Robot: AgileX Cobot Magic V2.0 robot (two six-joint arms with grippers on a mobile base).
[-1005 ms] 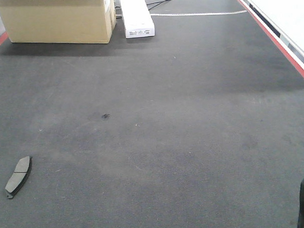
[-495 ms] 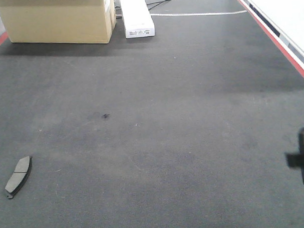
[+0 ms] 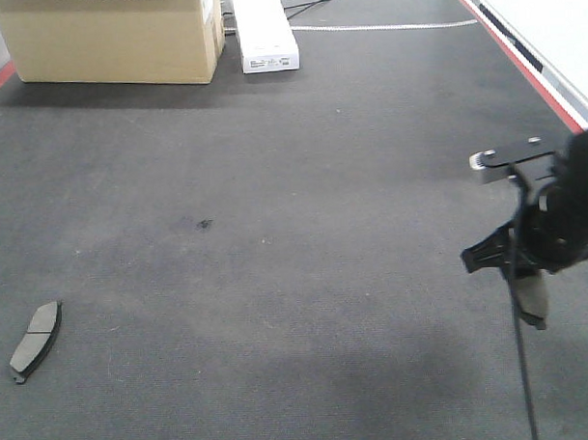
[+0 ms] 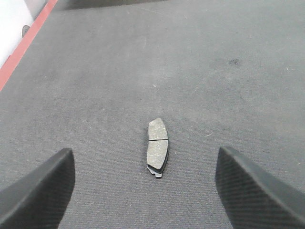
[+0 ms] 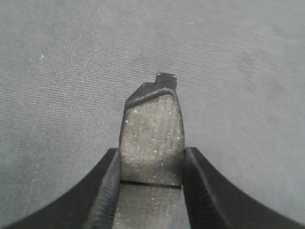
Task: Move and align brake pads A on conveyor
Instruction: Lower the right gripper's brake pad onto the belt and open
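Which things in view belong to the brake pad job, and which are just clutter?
Job: loose brake pad, held brake pad in right end effector, conveyor.
Lying about: cardboard box, white box.

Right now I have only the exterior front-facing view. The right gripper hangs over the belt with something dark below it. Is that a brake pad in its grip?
Observer: Yes. The right wrist view shows the right gripper shut on the held pad, with a finger against each long edge and the tab end pointing away from the gripper.
Operator: The left gripper is out of my frame. What state is it in?
Observer: Open. In the left wrist view the left gripper has its fingers spread wide above the conveyor.
Operator: Is it touching the pad lying at lower left?
Observer: No. The loose pad lies flat on the belt, centred between the fingers and clear of both.
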